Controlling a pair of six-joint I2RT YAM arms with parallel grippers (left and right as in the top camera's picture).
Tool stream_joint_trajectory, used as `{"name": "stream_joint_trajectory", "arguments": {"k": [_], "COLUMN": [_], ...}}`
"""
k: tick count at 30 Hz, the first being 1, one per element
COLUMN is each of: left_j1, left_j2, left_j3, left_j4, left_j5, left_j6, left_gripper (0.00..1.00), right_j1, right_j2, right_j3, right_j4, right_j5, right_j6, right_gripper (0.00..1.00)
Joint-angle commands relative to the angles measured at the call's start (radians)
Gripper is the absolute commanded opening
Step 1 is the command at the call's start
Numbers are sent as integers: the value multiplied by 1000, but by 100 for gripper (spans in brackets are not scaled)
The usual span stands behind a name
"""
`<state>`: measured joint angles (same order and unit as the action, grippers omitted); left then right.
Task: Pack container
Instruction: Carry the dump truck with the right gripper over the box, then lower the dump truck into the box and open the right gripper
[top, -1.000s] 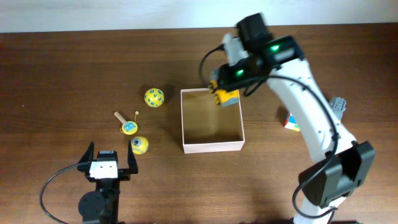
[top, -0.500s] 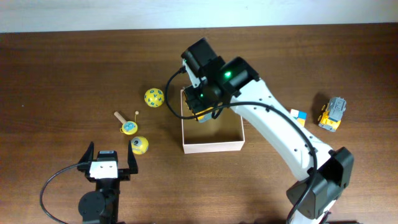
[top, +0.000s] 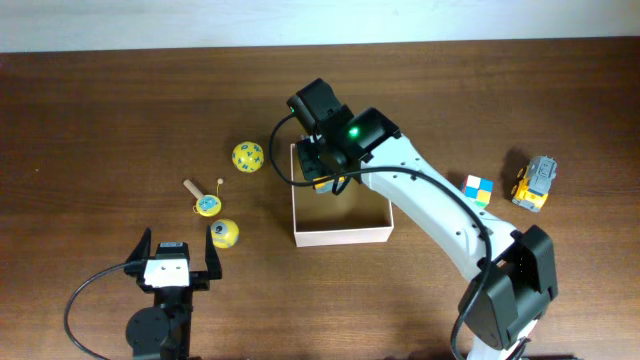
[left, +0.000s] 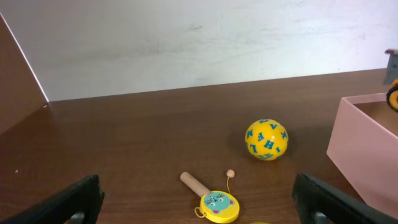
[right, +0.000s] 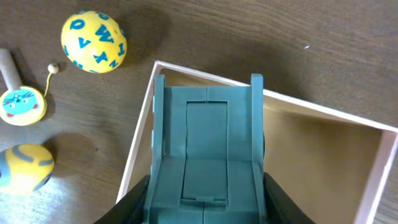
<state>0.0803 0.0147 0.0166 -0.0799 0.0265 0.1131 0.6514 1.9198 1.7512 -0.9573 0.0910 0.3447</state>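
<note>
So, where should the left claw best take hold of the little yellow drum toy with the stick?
Probably on the wooden stick of the drum toy, coming from straight above and closing across it. The stick lies flat, thin and straight; the round head is wider and flatter.

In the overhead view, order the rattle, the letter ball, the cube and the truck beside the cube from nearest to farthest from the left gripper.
From the left gripper:
1. Rattle, just ahead of it.
2. Letter ball, left of the container.
3. Cube, right of the container.
4. Truck, farthest right.
</note>
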Motion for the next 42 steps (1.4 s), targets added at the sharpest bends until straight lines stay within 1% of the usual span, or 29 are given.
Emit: {"name": "stream_joint_trajectory", "arguments": {"k": [1, 6, 13, 18, 25, 42], "left_j1": [-4, -4, -4, -4, -4, -4], "left_j2": [-3, -3, -3, -3, -3, -3], "left_j3": [-8, -8, -8, -8, -8, -8], "left_j4": [0, 0, 0, 0, 0, 0], "left_j5": [10, 10, 10, 10, 10, 10], "left_j6": [16, 16, 16, 16, 16, 16], "left_gripper": [99, 99, 99, 99, 99, 99], "right_j1": [3, 3, 5, 23, 59, 70], "right_j2": [6, 6, 6, 6, 6, 52], "right_j3": [-38, -95, -181, -228, -235, -237], "right_j4": [37, 97, 191, 249, 286, 297], "right_j5": [29, 38, 37, 34, 34, 38], "right_j6": [71, 159, 241, 240, 241, 240], "right_gripper": [38, 38, 38, 38, 38, 38]}}
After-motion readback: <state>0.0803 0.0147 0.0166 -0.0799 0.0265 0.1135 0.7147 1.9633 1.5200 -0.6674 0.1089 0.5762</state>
